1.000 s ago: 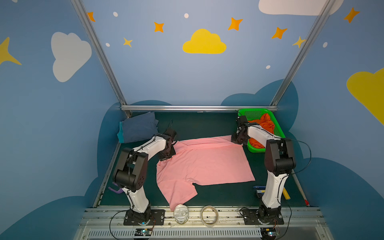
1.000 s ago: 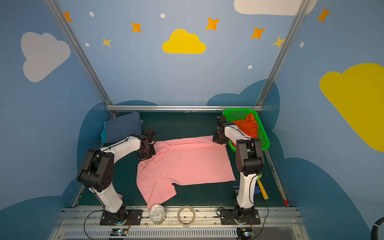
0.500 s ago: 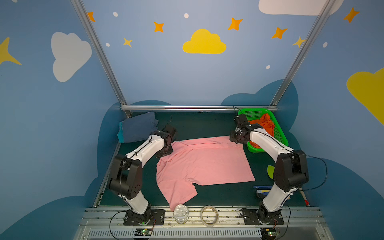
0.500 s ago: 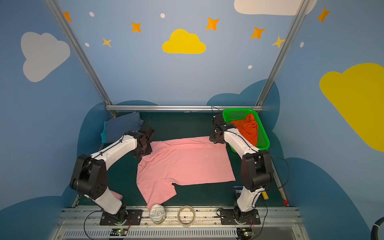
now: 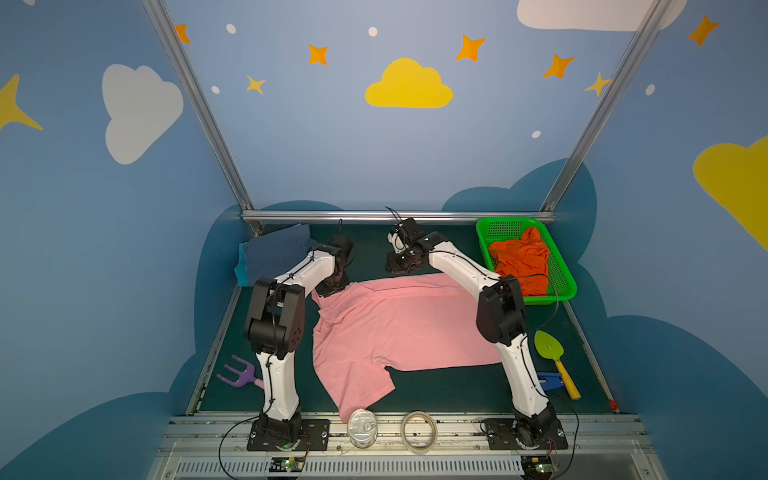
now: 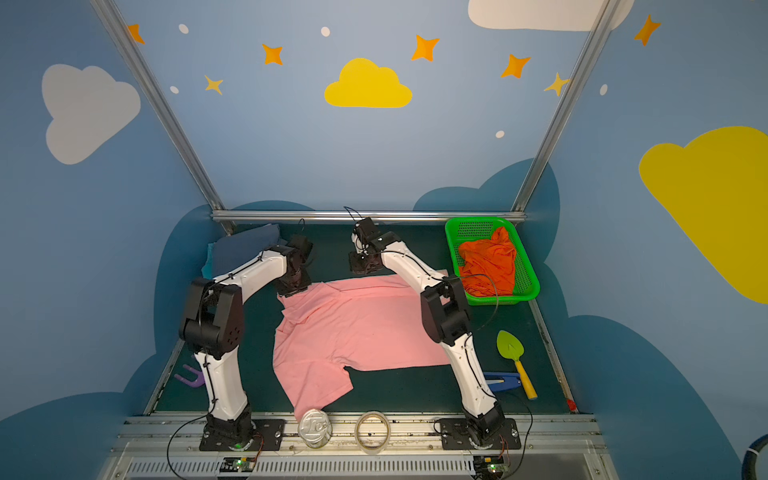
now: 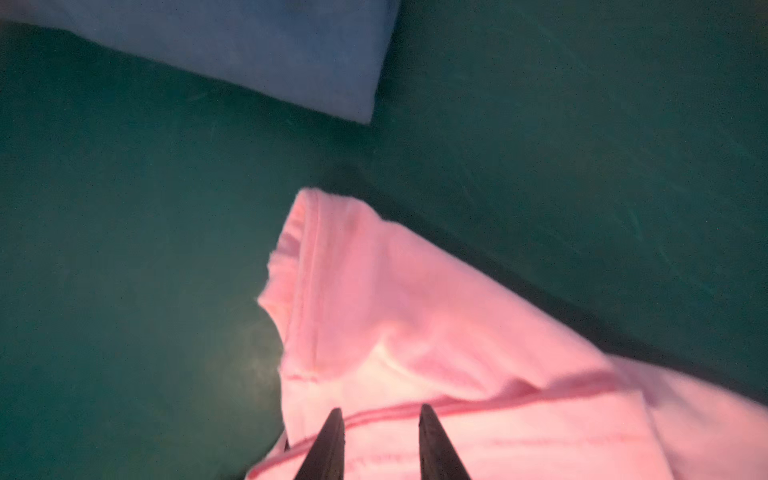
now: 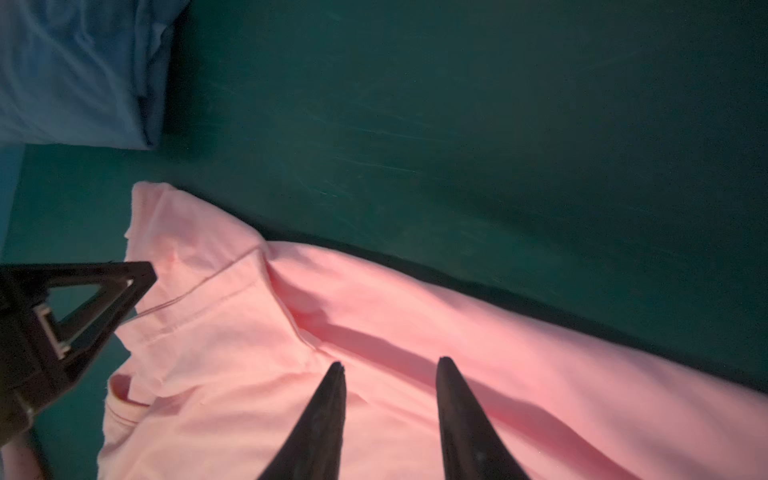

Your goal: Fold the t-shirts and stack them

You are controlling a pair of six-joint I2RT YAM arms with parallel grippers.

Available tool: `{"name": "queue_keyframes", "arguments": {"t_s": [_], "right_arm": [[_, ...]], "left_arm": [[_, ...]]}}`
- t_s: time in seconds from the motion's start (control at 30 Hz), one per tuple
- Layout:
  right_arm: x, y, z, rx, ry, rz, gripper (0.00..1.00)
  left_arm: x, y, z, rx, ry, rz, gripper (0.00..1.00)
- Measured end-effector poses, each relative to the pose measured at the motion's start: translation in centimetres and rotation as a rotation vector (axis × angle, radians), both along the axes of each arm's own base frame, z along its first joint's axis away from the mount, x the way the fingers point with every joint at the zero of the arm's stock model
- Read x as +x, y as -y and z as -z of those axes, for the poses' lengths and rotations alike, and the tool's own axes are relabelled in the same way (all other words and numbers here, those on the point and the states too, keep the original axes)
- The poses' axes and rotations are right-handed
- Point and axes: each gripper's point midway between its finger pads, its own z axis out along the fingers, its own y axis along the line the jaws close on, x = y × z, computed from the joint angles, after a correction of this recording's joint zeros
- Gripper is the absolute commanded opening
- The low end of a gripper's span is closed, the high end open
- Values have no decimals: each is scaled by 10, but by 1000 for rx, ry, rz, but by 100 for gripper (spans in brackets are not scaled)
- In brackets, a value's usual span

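Under two parted sets of jaws, the pink t-shirt (image 5: 399,324) lies spread on the mat (image 5: 436,390), the edge beneath them doubled over.
Left gripper (image 7: 380,411) and right gripper (image 8: 390,363) hang apart and empty just above that fold, apparently having released it; a second ago the right one sat at the corner beside the green basket (image 5: 567,286).

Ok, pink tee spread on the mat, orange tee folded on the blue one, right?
No: the orange tee lies crumpled in the green basket, as both top views show. The pink tee is spread on the mat.
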Motion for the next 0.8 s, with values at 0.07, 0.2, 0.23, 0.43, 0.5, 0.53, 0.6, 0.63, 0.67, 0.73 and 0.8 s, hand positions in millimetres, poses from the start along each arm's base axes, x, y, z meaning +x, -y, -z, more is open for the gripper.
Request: {"name": "queue_keyframes", "arguments": {"t_s": [0.07, 0.2, 0.23, 0.43, 0.5, 0.53, 0.6, 0.63, 0.67, 0.73, 0.8], "right_arm": [[-5, -22, 15, 45, -38, -50, 46], [-17, -48, 39, 132, -110, -109, 51], [-18, -53, 43, 156, -125, -114, 51], [-19, -77, 49, 277, -169, -138, 52], [-21, -85, 46, 309, -174, -147, 52], [-22, -89, 45, 323, -178, -153, 52], [-26, -97, 43, 347, -185, -162, 52], [-28, -100, 42, 357, -187, -168, 50], [-29, -103, 42, 367, -190, -168, 47], [-29, -109, 42, 385, -194, -174, 30], [-30, -114, 41, 399, -198, -181, 9]], "left_arm": [[4, -12, 8, -25, -8, -36, 27], [8, -30, 20, -69, -17, -91, 27], [9, -33, 22, -78, -17, -99, 26], [9, -40, 31, -114, -14, -123, 25], [9, -41, 31, -126, -12, -128, 25], [9, -41, 32, -133, -12, -131, 25], [9, -42, 31, -141, -10, -134, 25], [9, -42, 31, -145, -9, -134, 25], [9, -42, 32, -147, -9, -134, 25], [10, -41, 32, -150, -8, -135, 25], [10, -41, 32, -153, -9, -134, 25]]}}
